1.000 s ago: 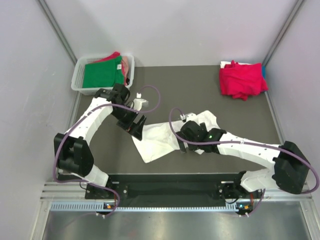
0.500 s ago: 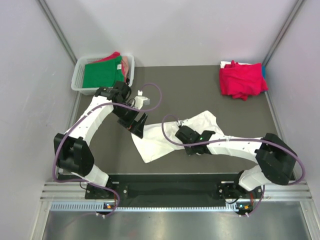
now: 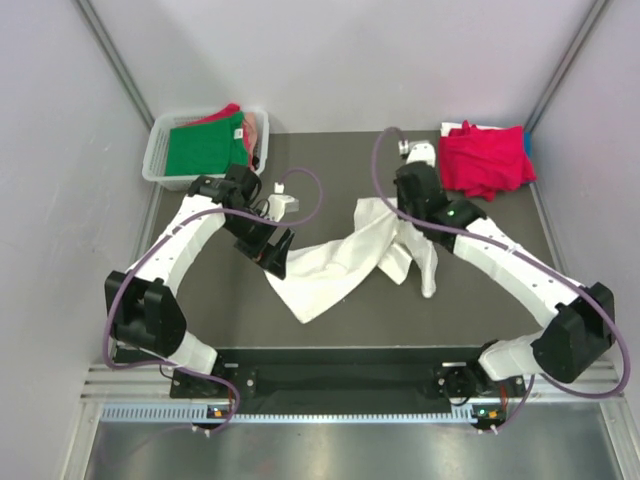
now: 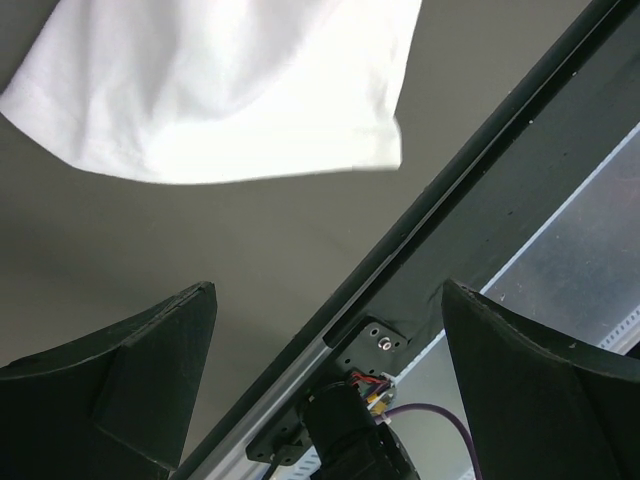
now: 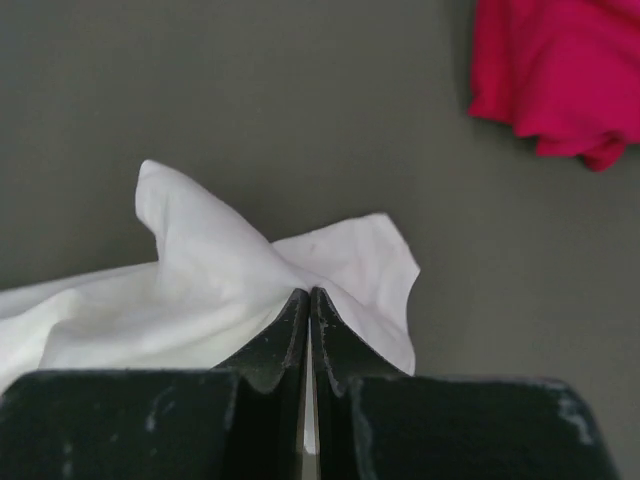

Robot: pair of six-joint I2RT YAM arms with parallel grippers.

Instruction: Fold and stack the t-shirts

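A white t-shirt (image 3: 335, 270) lies crumpled across the middle of the dark table. My right gripper (image 3: 392, 212) is shut on a fold of it and holds that part raised toward the back right. In the right wrist view the jaws (image 5: 309, 295) pinch the white t-shirt (image 5: 200, 290), which bunches up around the tips. My left gripper (image 3: 274, 258) hovers open at the shirt's left edge. In the left wrist view the white t-shirt (image 4: 220, 90) lies beyond the gripper (image 4: 330, 330), with nothing between the fingers (image 4: 120, 390).
A heap of red t-shirts (image 3: 483, 158) sits at the back right, seen in the right wrist view as a red heap (image 5: 560, 70). A clear bin (image 3: 160, 165) at the back left holds green and red shirts. The table's front rail (image 4: 470, 170) runs close to the left gripper.
My right gripper has shut on the white t-shirt and swung from the near middle toward the back right, dragging the cloth up and stretching it. The left arm has barely moved.
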